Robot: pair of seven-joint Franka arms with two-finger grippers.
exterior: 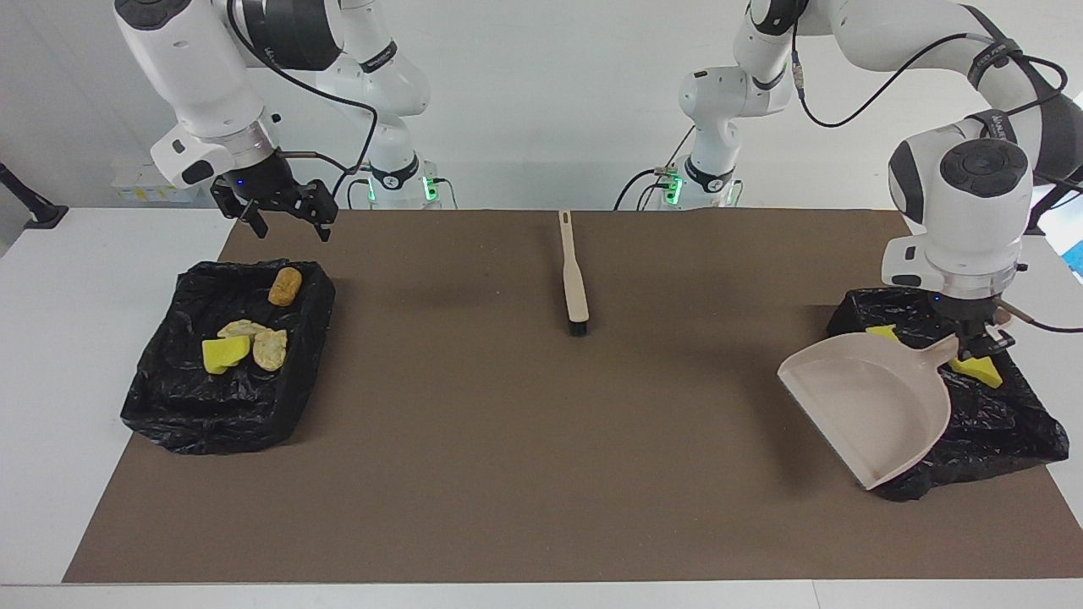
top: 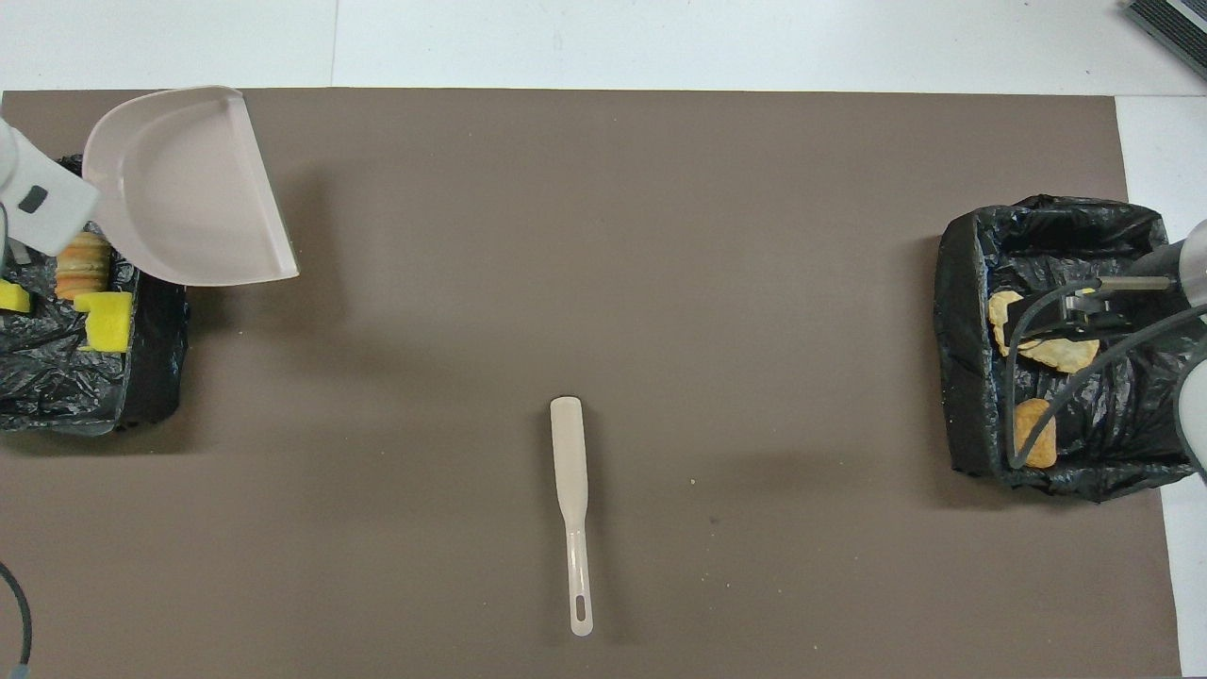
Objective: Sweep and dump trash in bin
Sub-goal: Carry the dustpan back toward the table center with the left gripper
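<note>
Dump step looks done: left gripper (exterior: 980, 345) clamped on the dustpan (exterior: 863, 406) handle, pan empty over the bin (exterior: 1015, 423) at its end; trash (exterior: 975, 370) sits in both bins; right gripper (exterior: 283, 216) waits, jaws wide, holding nothing; brush (exterior: 575, 279) idle mid-mat; next: set the pan down level.

Wide bare brown mat (exterior: 474, 440) down the middle, only the hand brush (exterior: 574, 275) lying across it near the robots. At the left arm's end the dustpan (exterior: 863, 402) hangs over the bag-lined bin (exterior: 1007, 423), covering its inner edge. The other bin (exterior: 220, 372) lies partly covered from above by the right arm.
</note>
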